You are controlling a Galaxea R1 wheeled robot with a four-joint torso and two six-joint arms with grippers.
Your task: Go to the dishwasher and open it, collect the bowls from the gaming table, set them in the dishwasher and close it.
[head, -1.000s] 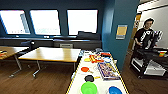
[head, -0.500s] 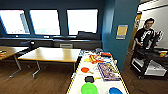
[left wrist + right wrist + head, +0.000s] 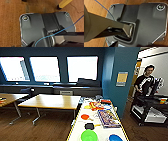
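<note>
Ahead, green bowl (image 3: 89, 135) and blue bowl (image 3: 115, 137) rest apart on the yellow-rimmed gaming bench (image 3: 75, 128); end effector states cannot be told.

Paddles (image 3: 86, 117) and a game box (image 3: 108, 118) crowd the gaming table (image 3: 75, 129) beyond both bowls (image 3: 89, 135).

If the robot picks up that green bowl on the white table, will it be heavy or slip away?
The green bowl looks like small bright plastic, so it is probably light and unlikely to break. Its round, smooth shape may make it a bit slippery to pinch. It sits flat near the close end of the white table with the blue bowl beside it, so a push would likely slide it, not tip it.
</note>
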